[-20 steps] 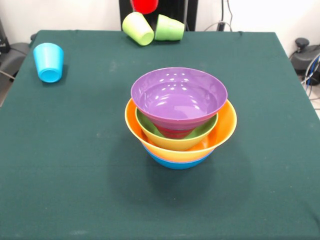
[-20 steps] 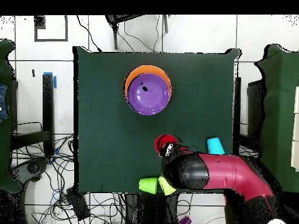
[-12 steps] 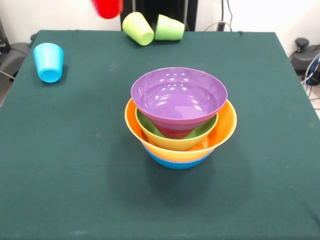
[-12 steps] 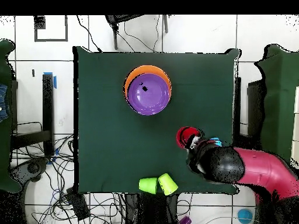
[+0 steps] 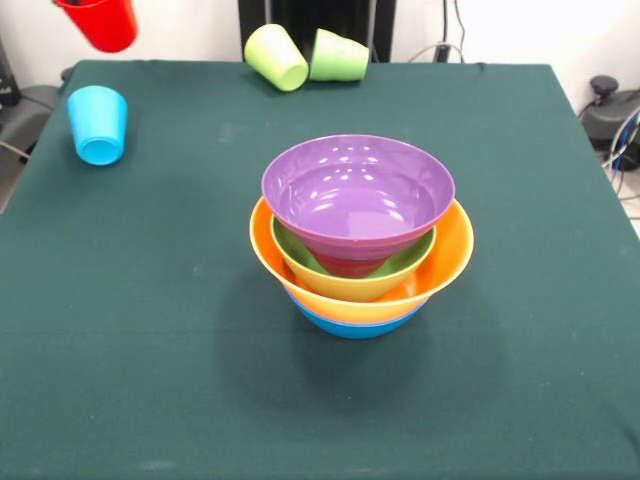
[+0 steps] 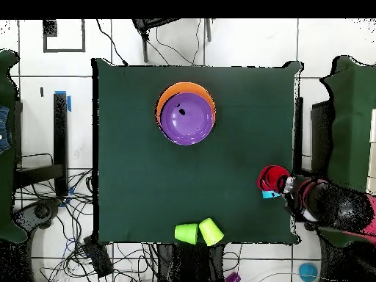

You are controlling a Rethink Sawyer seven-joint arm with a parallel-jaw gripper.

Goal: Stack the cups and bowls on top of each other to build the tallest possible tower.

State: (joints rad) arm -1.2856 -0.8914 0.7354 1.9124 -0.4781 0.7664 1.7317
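Note:
The tower [image 5: 358, 235] of bowls stands mid-table: a blue bowl [image 5: 350, 325] at the bottom, then orange [image 5: 452, 250], green [image 5: 298, 255], a sliver of red [image 5: 345, 267], and a purple bowl [image 5: 357, 190] on top. From above it shows as purple [image 6: 187, 119] inside an orange rim [image 6: 176, 89]. My gripper [image 6: 283, 184] is shut on the red cup [image 5: 100, 22], holding it tilted in the air over the table's side edge, right above the sky blue cup [image 5: 98, 123]. In the overhead view the red cup [image 6: 272, 178] partly covers the blue cup [image 6: 269, 194].
A yellow-green cup [image 5: 277, 56] and a green cup [image 5: 339, 56] lie on their sides, touching, at the far edge of the green-clothed table [image 5: 520, 150]. Overhead they are the yellow-green cup [image 6: 211, 231] and green cup [image 6: 186, 233]. Cables and stands surround the table.
The arm has swung sideways along the table's far edge, carrying the red cup from beside the two lying cups to above the sky blue cup. Nothing else moved.

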